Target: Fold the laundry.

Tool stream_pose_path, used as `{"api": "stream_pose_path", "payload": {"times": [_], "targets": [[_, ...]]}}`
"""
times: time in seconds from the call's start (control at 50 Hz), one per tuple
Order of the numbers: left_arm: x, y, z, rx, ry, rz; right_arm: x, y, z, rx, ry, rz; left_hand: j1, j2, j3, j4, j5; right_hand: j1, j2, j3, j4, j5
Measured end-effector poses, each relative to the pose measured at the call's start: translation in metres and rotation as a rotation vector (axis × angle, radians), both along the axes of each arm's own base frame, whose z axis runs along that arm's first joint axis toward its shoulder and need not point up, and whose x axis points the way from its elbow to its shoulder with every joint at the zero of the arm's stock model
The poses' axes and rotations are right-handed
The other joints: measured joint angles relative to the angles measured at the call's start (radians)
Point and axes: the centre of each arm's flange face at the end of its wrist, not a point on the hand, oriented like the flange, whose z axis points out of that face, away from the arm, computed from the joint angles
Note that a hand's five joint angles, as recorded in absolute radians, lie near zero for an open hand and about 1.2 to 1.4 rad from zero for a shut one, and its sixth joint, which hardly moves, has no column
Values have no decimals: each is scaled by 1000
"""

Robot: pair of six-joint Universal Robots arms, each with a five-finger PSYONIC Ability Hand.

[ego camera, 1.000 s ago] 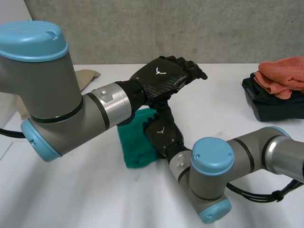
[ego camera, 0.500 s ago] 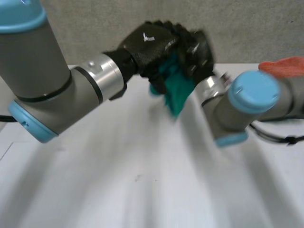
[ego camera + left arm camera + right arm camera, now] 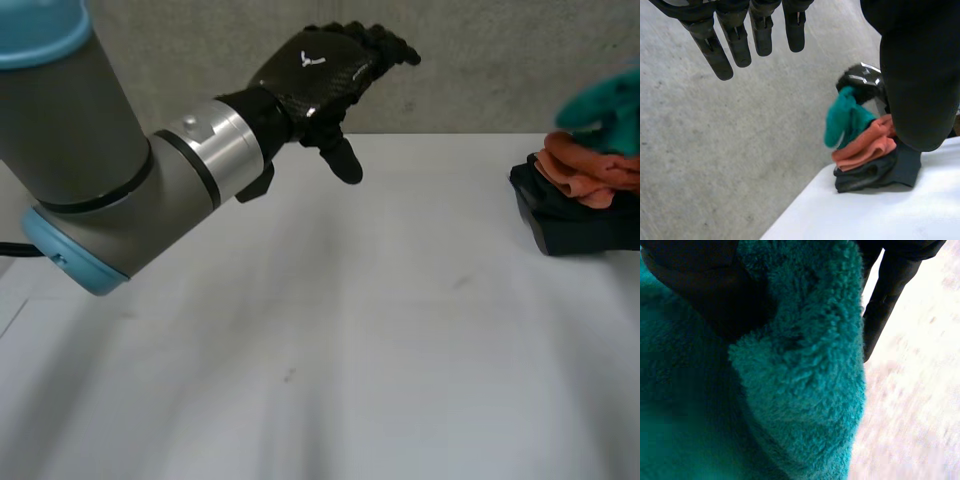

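The left hand (image 3: 318,72) hangs above the white desk (image 3: 330,330), fingers loosely extended and holding nothing. At the desk's far right sits a stack, an orange cloth (image 3: 590,165) lying on a dark folded cloth (image 3: 575,220). Just over that stack, the teal cloth (image 3: 603,103) is grasped by the right hand (image 3: 863,82), its fingers (image 3: 888,295) and thumb curled round the fleece.

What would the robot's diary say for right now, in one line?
left hand: open, in air over table | right hand: shut on green towel, above orange towel | orange towel: on dark cloth
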Motion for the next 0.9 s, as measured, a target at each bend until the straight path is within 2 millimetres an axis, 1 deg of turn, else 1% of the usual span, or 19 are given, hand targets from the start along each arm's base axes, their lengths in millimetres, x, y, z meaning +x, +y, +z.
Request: {"api": "stream_pose_path", "payload": {"times": [0.02, 0.04, 0.1, 0.14, 0.2, 0.24, 0.28, 0.32, 0.34, 0.38, 0.48, 0.56, 0.64, 0.68, 0.74, 0.76, 0.84, 0.88, 0.9], "targets": [[-2, 0, -5, 10, -8, -3, -13, -3, -24, 47, 14, 5, 0, 0, 0, 0, 0, 0, 0, 0, 0, 0], [-3, 1, -8, 17, -13, -7, -21, -3, -38, 79, 22, 7, 0, 0, 0, 0, 0, 0, 0, 0, 0, 0], [-7, 2, -14, 29, -22, -15, -37, 1, -65, 152, 34, 15, 0, 0, 0, 0, 0, 0, 0, 3, 0, 17], [-9, 4, -17, 33, -27, -21, -46, 6, -74, 194, 41, 22, 0, 0, 0, 0, 0, 0, 0, 2, 0, 24], [-11, 6, -19, 35, -29, -26, -51, 13, -73, 218, 43, 29, 0, 0, 0, 0, 0, -3, -66, -74, -82, -7], [-12, 8, -19, 35, -29, -29, -52, 18, -65, 225, 40, 35, 0, 0, 0, 0, 0, -12, -121, -131, -140, -52], [-13, 8, -18, 34, -28, -31, -52, 21, -59, 227, 35, 38, 0, 0, 0, 0, 0, -175, -289, -300, -309, -230], [-14, 10, -18, 33, -27, -35, -51, 27, -43, 231, 22, 45, 0, 0, 0, 0, 0, -593, -708, -683, -696, -628], [-14, 11, -18, 33, -27, -36, -51, 28, -39, 234, 17, 47, 0, 0, 0, 0, 0, -733, -824, -819, -833, -755], [-15, 13, -17, 33, -27, -40, -49, 32, -29, 250, 4, 51, 0, 0, 0, 0, 0, -855, -948, -954, -963, -872], [-18, 19, -17, 33, -26, -52, -48, 43, -16, 342, -35, 50, 0, 0, 0, 0, 0, -861, -961, -980, -987, -898], [-19, 24, -17, 38, -27, -61, -55, 57, -7, 457, -69, 19, 0, 0, 0, 0, 0, -861, -961, -980, -987, -898], [-20, 28, -19, 45, -30, -67, -77, 74, 5, 559, -85, -76, 0, 0, 0, 0, 0, -861, -961, -980, -987, -902], [-20, 29, -18, 45, -29, -68, -102, 88, 18, 612, -67, -202, 0, 0, 0, 0, 0, -861, -961, -980, -987, -903], [-19, 30, -17, 43, -26, -69, -120, 98, 26, 641, -41, -301, 0, 0, 0, 0, 0, -861, -961, -980, -987, -902], [-19, 30, -15, 40, -21, -68, -131, 104, 33, 650, -14, -374, 0, 0, 0, 0, 0, -861, -961, -980, -987, -902], [-18, 30, -2, 14, 19, -59, -151, 112, 57, 588, 78, -555, 0, 0, 0, 0, 0, -861, -961, -980, -987, -902], [-17, 27, 11, -10, 66, -43, -149, 111, 77, 495, 128, -618, 0, 0, 0, 0, 0, -861, -961, -980, -987, -902], [-15, 25, 19, -22, 93, -32, -140, 110, 88, 434, 147, -623, 0, 0, 0, 0, 0, -861, -961, -980, -987, -902]]}}
